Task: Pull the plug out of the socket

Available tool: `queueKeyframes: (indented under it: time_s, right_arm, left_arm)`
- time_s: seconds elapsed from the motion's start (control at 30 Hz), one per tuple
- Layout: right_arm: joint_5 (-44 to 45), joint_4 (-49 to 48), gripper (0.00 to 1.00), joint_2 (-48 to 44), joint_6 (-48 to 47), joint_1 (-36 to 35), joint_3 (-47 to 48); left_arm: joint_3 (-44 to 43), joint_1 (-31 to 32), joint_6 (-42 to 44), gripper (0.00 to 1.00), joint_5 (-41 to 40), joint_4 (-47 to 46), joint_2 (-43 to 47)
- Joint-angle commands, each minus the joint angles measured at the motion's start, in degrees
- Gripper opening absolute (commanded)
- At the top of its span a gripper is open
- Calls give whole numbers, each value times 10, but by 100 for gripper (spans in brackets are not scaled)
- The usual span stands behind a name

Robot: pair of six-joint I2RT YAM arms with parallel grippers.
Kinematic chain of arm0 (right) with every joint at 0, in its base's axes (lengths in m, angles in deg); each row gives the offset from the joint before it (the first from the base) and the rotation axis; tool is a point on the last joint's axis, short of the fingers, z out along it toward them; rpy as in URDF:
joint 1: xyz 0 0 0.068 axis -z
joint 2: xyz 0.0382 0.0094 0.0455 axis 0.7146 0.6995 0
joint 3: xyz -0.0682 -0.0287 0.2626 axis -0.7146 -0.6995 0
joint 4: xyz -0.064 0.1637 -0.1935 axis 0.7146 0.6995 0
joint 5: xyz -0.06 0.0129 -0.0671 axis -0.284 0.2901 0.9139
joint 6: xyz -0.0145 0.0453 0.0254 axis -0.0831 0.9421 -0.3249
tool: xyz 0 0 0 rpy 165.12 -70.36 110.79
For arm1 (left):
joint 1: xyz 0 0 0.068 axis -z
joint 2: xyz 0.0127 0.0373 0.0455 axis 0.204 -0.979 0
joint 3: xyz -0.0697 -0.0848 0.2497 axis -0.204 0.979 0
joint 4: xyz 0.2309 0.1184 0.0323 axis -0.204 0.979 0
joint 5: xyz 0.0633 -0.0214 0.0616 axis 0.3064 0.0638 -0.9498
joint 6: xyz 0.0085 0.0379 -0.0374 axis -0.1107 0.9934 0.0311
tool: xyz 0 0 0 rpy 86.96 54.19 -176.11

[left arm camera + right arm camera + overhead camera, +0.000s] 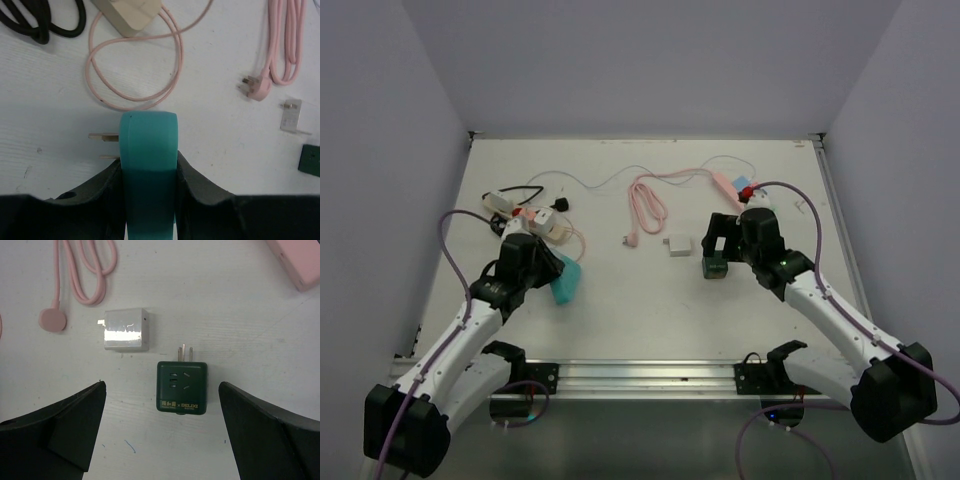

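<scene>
My left gripper (148,167) is shut on a teal plug (148,145), whose two metal prongs stick out to the left, free of any socket. In the top view this plug (567,281) is at the left gripper (555,272), left of centre. The dark green cube socket (182,387) lies flat on the table, its own prongs pointing away from me. My right gripper (162,387) hangs open over it, one finger on each side and clear of it. From above, the socket (716,267) shows just below the right gripper (720,245).
A white adapter (125,329) lies just left of and beyond the green socket. A pink cable (647,205) with its plug (52,319) and a pink power strip (295,262) lie farther back. A beige power strip and black cable (35,20) sit at the far left.
</scene>
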Motion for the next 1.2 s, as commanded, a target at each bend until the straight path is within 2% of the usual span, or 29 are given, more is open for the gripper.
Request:
queueKeyframes:
  time_s: [0.0,0.07,0.13,0.23,0.27,0.3,0.4,0.5,0.73,0.8,0.93,1.07,1.17]
  right_arm:
    - [-3,8,99,-8,1,1,33]
    - [-3,9,99,-9,0,2,35]
    - [-2,14,99,-9,-3,2,36]
    - [-2,18,99,-9,-5,2,35]
    - [-2,18,99,-11,-5,2,35]
    - [-1,19,99,-11,-5,2,35]
    - [-2,21,99,-11,-7,2,40]
    - [0,20,99,-8,-8,2,47]
    - [-4,28,99,11,-14,2,72]
    - [4,36,99,18,-22,2,87]
    - [29,60,99,44,-37,8,122]
    - [60,94,99,84,-34,32,160]
    - [42,112,99,115,-22,55,185]
  left_arm:
    - [-1,-9,-44,0,-131,118,-20]
    - [-5,-10,-66,4,-154,139,-21]
    - [-9,-11,-78,13,-178,152,-20]
    - [-8,-17,-86,21,-184,156,-14]
    - [-7,-19,-92,29,-185,158,-13]
    - [-7,-20,-93,30,-185,159,-12]
    - [-10,-21,-108,64,-188,173,-5]
    - [-11,-23,-113,84,-189,179,6]
    - [-33,-31,-110,91,-186,194,24]
    - [-55,-34,-97,98,-191,204,26]
    - [-102,-34,-66,100,-205,219,34]
    - [-147,-36,3,100,-194,205,45]
    - [-176,-36,59,100,-163,186,40]
